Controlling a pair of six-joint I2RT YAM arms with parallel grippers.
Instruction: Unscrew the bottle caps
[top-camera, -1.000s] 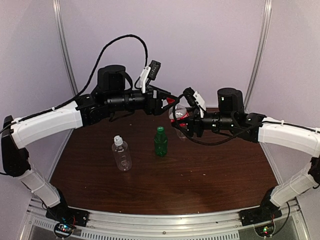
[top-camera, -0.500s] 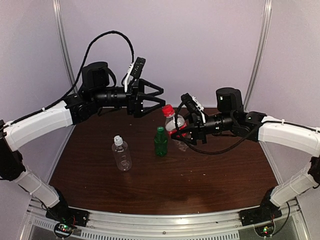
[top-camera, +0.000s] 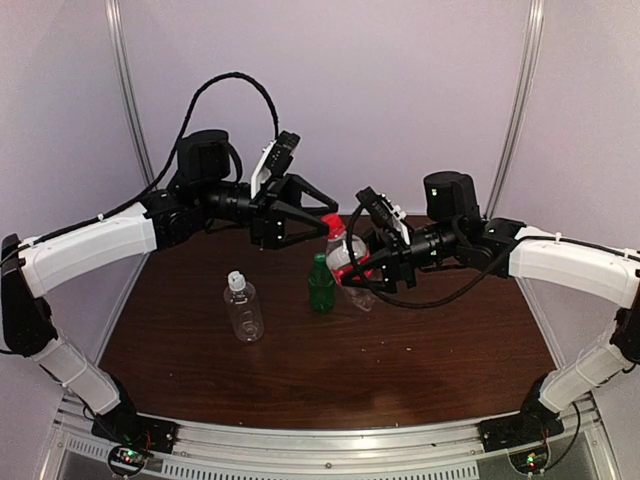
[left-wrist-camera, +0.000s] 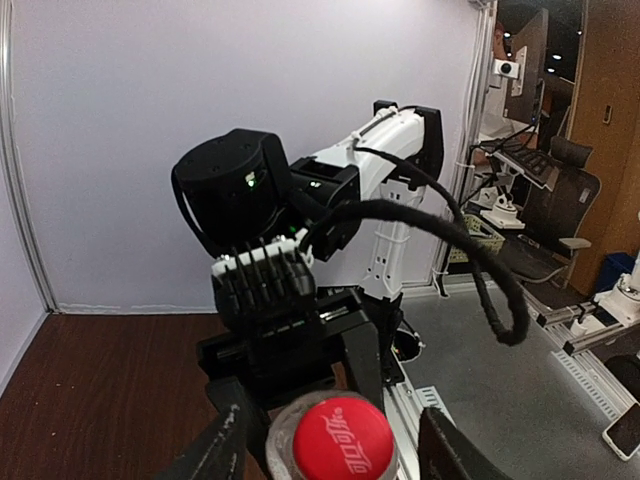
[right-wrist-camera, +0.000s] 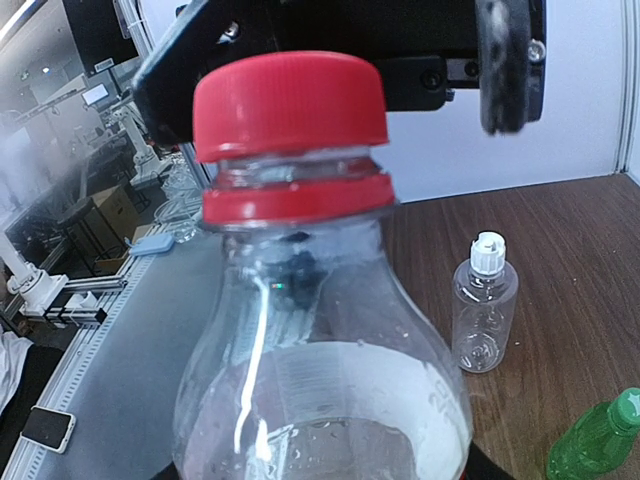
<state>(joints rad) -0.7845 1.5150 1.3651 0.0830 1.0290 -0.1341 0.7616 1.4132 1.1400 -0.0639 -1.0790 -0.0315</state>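
Observation:
My right gripper is shut on the clear bottle with the red label, holding it above the table with its neck tilted toward the left arm. Its red cap sits on the neck. My left gripper stands open around that red cap, one finger on each side, with a gap to the cap on both. The green bottle with its green cap and the clear bottle with its white cap stand upright on the table.
The brown table is bounded by white walls at the back and sides and a metal rail at the near edge. The green bottle stands just below the held bottle. A black cable loops over the left arm.
The left gripper, which had backed off up and to the left with jaws wide, has come back round the red cap with jaws narrower. The right arm kept hold of the bottle, shifting it slightly.

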